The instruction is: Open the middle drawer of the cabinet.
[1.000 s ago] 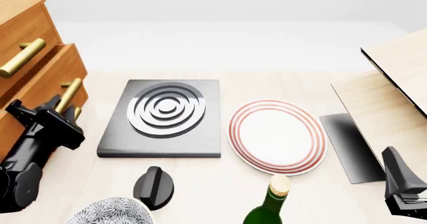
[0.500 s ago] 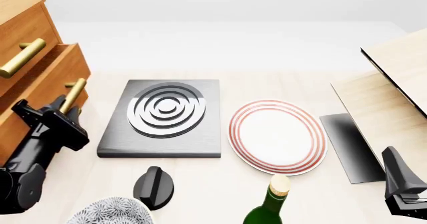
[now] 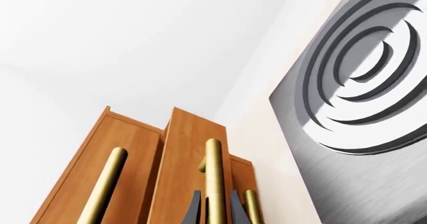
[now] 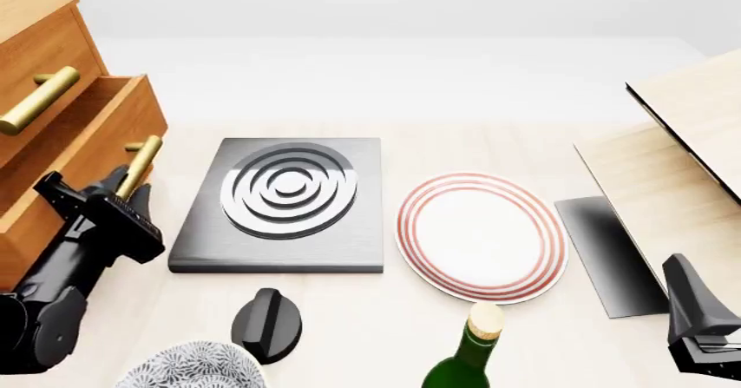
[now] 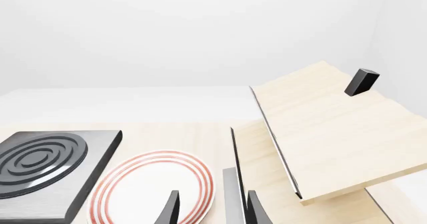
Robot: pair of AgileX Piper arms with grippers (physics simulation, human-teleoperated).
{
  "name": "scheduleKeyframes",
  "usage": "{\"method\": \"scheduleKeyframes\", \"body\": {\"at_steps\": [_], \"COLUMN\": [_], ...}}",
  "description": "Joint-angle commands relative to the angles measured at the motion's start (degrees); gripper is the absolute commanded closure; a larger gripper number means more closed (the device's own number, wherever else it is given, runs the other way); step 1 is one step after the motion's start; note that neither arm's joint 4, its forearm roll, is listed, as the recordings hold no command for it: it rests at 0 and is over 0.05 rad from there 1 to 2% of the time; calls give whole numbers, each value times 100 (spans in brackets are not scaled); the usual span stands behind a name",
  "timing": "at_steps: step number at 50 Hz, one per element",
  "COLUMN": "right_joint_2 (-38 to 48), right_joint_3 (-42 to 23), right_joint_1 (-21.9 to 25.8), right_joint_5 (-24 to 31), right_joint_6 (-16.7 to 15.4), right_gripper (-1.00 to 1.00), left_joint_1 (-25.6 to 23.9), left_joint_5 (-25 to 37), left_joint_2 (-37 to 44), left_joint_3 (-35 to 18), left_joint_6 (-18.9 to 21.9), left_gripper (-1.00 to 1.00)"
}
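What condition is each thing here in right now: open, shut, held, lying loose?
middle drawer: pulled partly out of the cabinet.
Top drawer: pushed in.
Left tool: shut on the middle drawer's brass handle.
Right tool: open, holding nothing.
Plate: lying flat, bare.
Green bottle: upright, corked.
Black knob: loose on the table.
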Motion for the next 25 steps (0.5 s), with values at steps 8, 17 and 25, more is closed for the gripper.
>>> {"method": "scheduleKeyframes", "body": {"at_steps": [8, 17, 25], "right_joint_2": [-16, -17, -18], "right_joint_3": [0, 0, 0], "right_joint_1": [32, 32, 31], "right_joint_5": [1, 1, 2], "right_joint_6": [-16, -16, -16], "right_gripper": [-100, -100, -100], "left_joint_1": [-151, -210, -255], "left_joint_5": [-131, -131, -131], "left_joint_2": [-241, -185, -167], "left_joint_3": [347, 290, 269], "left_joint_6": [-122, -112, -78], "left_gripper": [100, 100, 100]}}
